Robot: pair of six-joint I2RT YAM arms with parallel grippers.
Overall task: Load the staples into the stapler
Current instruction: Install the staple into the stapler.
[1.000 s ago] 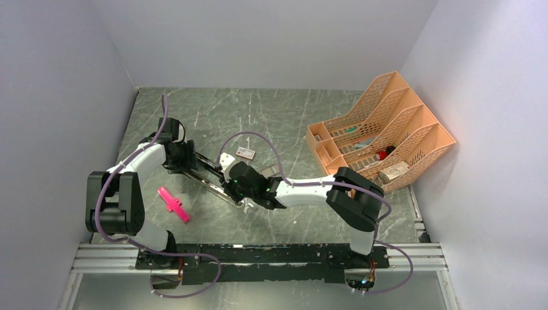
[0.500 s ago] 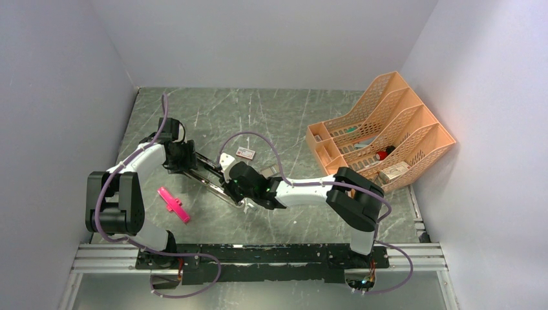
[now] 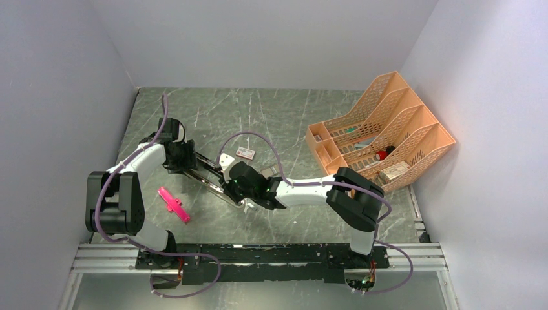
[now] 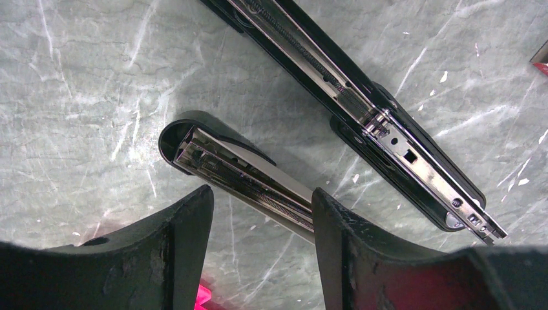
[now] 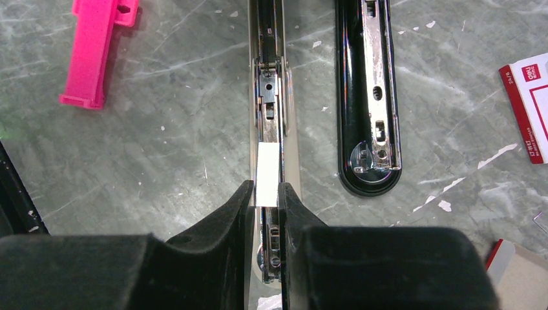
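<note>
Two staplers, one beige-grey and one black, lie folded open side by side on the table between my two grippers. In the right wrist view the beige-grey one's chrome rail point(image 5: 271, 97) runs up the middle, and the black one with its own chrome rail point(image 5: 368, 97) lies to the right. My right gripper point(image 5: 265, 194) is shut on a short silvery staple strip point(image 5: 267, 174), held right over the rail. My left gripper point(image 4: 262, 219) is open over the beige-grey stapler's arm with its round black end point(image 4: 220, 165). That arm runs under the right finger point(image 4: 336, 245). The black stapler lies beyond.
The red-and-white staple box point(image 3: 245, 153) lies just behind the staplers and shows at the right edge of the right wrist view point(image 5: 530, 110). A pink plastic piece point(image 3: 173, 204) lies front left. An orange file organizer point(image 3: 381, 139) stands at the right. Paper scraps dot the table.
</note>
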